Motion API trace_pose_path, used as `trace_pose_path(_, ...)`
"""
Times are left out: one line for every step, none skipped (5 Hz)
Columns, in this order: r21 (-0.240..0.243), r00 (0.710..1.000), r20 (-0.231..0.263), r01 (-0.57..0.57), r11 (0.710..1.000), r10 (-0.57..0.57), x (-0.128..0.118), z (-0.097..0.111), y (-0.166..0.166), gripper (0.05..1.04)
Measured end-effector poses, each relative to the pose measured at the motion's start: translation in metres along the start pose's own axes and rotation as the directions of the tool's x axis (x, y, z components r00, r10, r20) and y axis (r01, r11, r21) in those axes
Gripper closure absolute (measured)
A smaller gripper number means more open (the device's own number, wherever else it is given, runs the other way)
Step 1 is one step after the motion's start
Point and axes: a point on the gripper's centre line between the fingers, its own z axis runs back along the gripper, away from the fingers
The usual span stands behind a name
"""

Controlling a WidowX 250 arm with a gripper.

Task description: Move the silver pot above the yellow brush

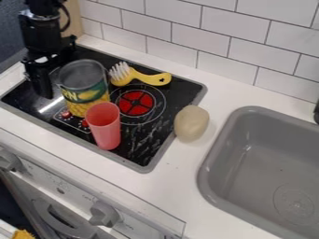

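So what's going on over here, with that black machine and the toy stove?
A black robot arm has its end effector down beside an open metal can on the stovetop; I can't tell whether it grips it. Nobody's hand is involved. The yellow brush lies nearer the tiled wall, a red cup stands in front of the can, and the can isn't above the brush yet.

High view from the counter's (177, 186) front, slanting down toward the tiled wall (268, 42), near stovetop (142, 156) and sink (233, 158)
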Motion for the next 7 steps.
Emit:
trace_pose_path(-0.01, 0.999, 0.003, 0.051, 0.999, -0.051, -0.018, 0.002, -0.002, 0.083)
trace_pose_path(-0.029, 0.995, -0.012, 0.098, 0.995, -0.098, -0.038, -0.001, -0.01, 0.083)
trace_pose_path(-0.043, 0.988, -0.007, 0.152, 0.988, -0.152, -0.06, -0.001, -0.018, 0.083)
trace_pose_path(-0.047, 0.984, 0.014, 0.18, 0.983, -0.18, -0.072, 0.0, -0.024, 0.083)
trace_pose_path(-0.05, 0.978, 0.022, 0.207, 0.977, -0.206, -0.081, 0.001, -0.027, 0.083)
trace_pose_path(-0.058, 0.979, 0.038, 0.203, 0.978, -0.201, -0.081, 0.004, -0.03, 0.083)
trace_pose_path(-0.054, 0.981, 0.042, 0.194, 0.98, -0.192, -0.079, 0.007, -0.031, 0.083)
